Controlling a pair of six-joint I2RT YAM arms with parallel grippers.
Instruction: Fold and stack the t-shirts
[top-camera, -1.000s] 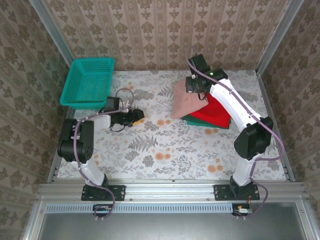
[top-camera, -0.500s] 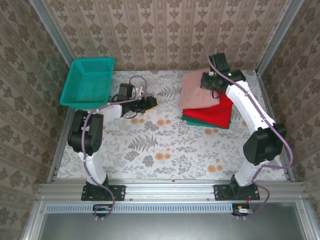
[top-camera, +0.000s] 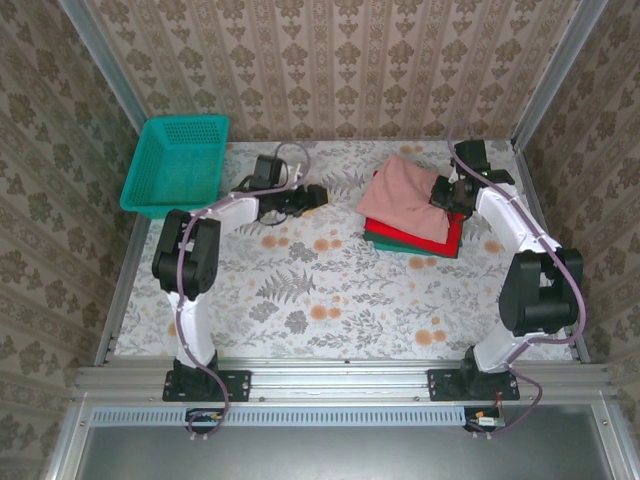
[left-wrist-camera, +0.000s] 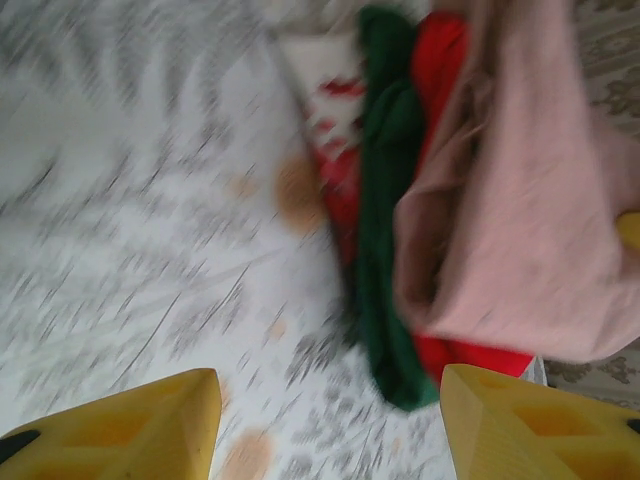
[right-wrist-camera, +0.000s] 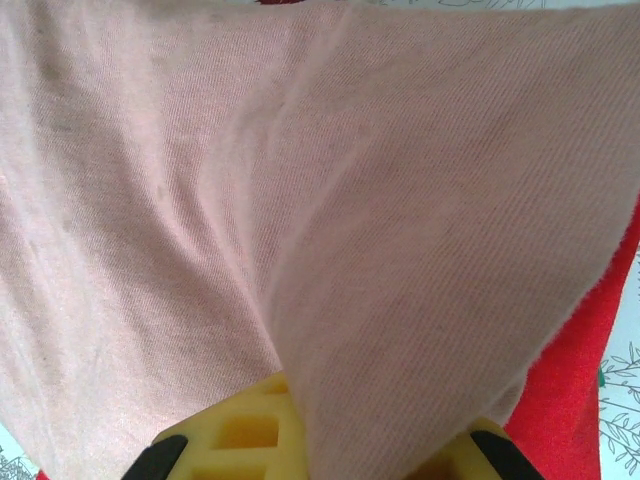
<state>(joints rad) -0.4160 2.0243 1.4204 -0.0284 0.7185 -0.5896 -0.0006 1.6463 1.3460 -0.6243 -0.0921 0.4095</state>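
Pink soft t-shirt (top-camera: 403, 197) clamped in right gripper (top-camera: 443, 193), likely to drop on red folded t-shirt (top-camera: 452, 230); left gripper (top-camera: 312, 196) apart, empty.

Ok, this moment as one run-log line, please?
right gripper: shut on pink t-shirt | pink t-shirt: lying on red t-shirt over green t-shirt | left gripper: open, empty

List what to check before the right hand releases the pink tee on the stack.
1. Right hand shut on pink tee: ok.
2. Pink tee over red tee and dark green tee: ok.
3. Pink tee flat and square with the stack: not ok, rumpled and skewed.
4. Left hand open, empty, apart from the stack: ok.
5. Pink tee's underside fold tidy: cannot tell, hidden.
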